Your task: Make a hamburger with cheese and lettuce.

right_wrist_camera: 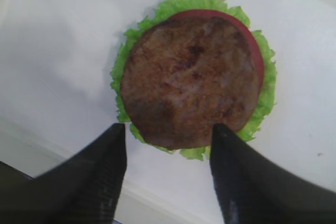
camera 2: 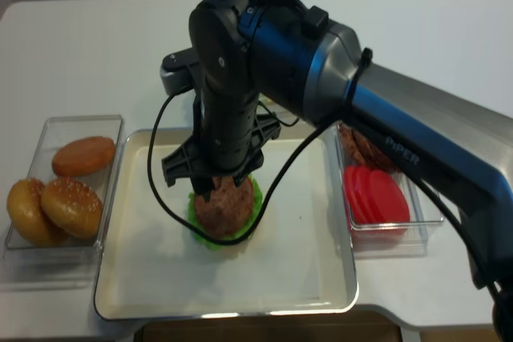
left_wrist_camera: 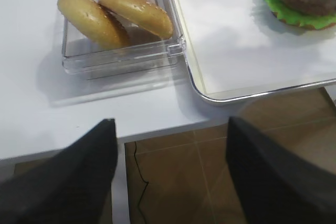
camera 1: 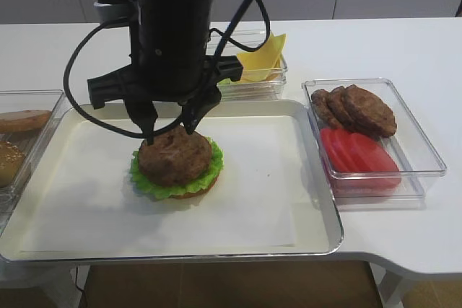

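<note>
The hamburger (camera 1: pixel 175 160) lies on the white tray (camera 1: pixel 289 200): bun half, frilly green lettuce (camera 1: pixel 214 169), red tomato slice and a brown patty on top. My right gripper (camera 1: pixel 170 131) hangs open and empty just over the pile's far edge, holding nothing. In the right wrist view the hamburger (right_wrist_camera: pixel 191 77) lies just beyond the open right gripper (right_wrist_camera: pixel 169 128). The yellow cheese (camera 1: pixel 263 57) stands in a clear box behind the tray. My left gripper (left_wrist_camera: pixel 170 121) is open and empty over the table's front edge, seen only in its wrist view.
A clear box at the right holds brown patties (camera 1: pixel 357 110) and red tomato slices (camera 1: pixel 361 156). A clear box at the left holds bun halves (left_wrist_camera: pixel 115 14). The right arm's black body (camera 1: pixel 173 27) hides the back middle of the table.
</note>
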